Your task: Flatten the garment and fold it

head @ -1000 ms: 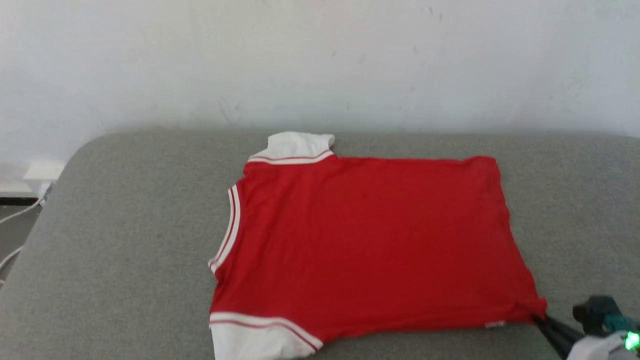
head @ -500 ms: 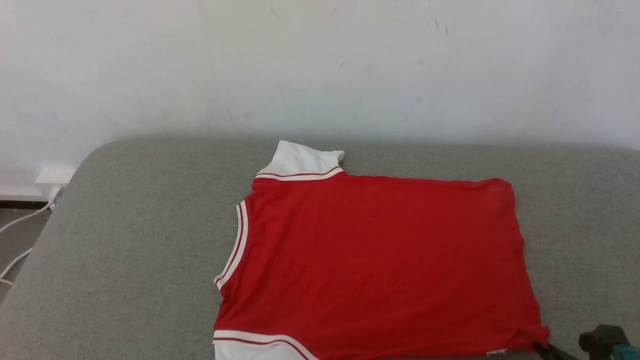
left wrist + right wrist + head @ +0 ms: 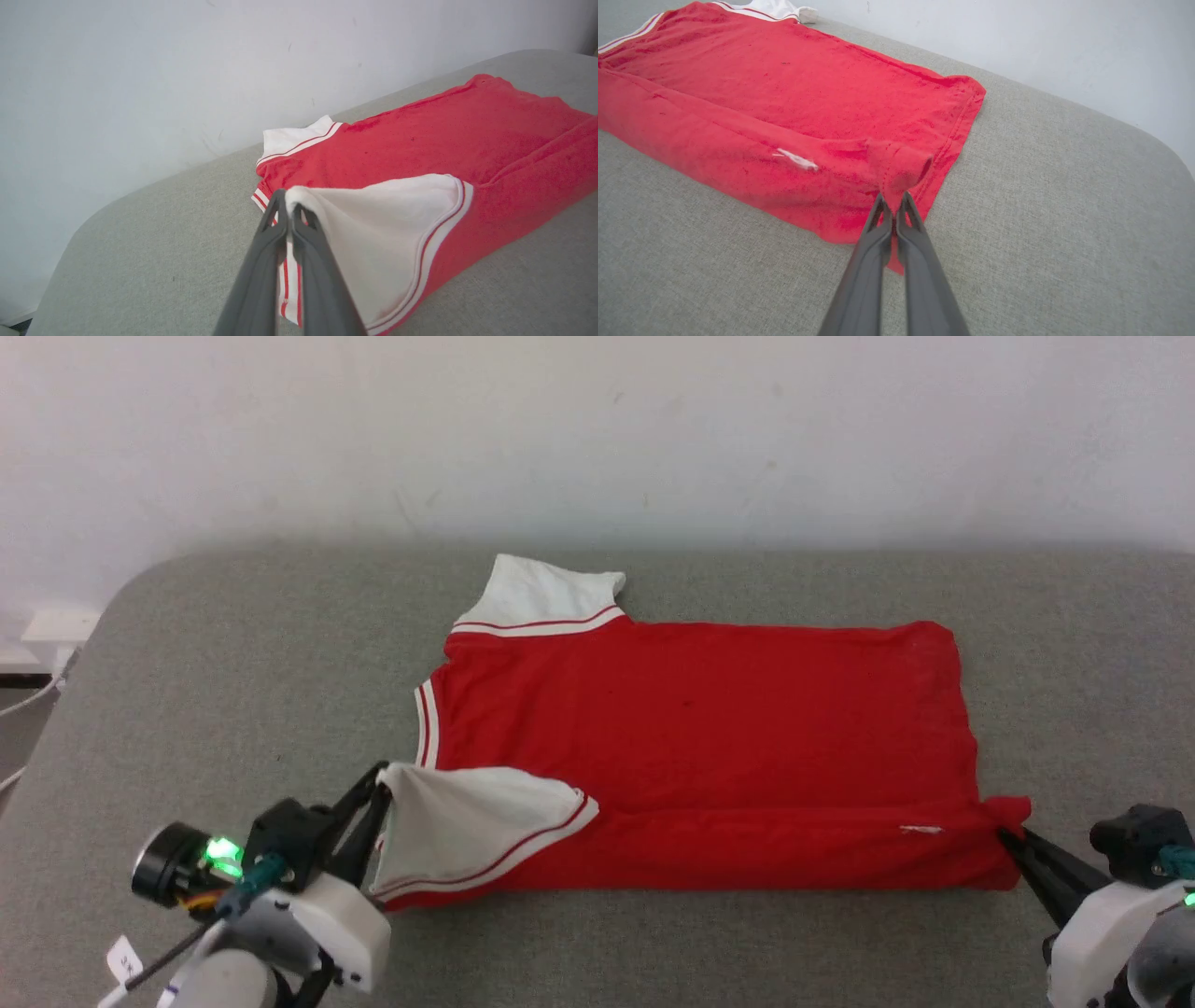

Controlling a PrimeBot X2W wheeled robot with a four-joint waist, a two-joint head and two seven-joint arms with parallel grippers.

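Note:
The garment [image 3: 700, 728], a red T-shirt with white striped-trim sleeves, lies back side up on the grey padded surface [image 3: 233, 663]. Its near edge is lifted and turned over toward the wall. My left gripper [image 3: 378, 786] is shut on the near white sleeve [image 3: 467, 826], holding it up over the red body; the left wrist view shows the sleeve [image 3: 373, 233] pinched at the fingertips [image 3: 286, 205]. My right gripper [image 3: 1004, 831] is shut on the near hem corner [image 3: 1008, 807]; the right wrist view shows that corner [image 3: 899, 170] bunched between the fingers [image 3: 892, 210]. The far sleeve [image 3: 537, 593] lies flat.
A pale wall [image 3: 597, 429] runs right behind the grey surface. At the far left edge, a white socket block [image 3: 56, 625] and cables hang beside the surface. Bare grey fabric surrounds the garment on the left, right and near sides.
The camera has shifted. The garment's near edge, flat before, is now lifted and folded over toward the wall, with both grippers holding sleeve and hem corner. The left gripper has come into view.

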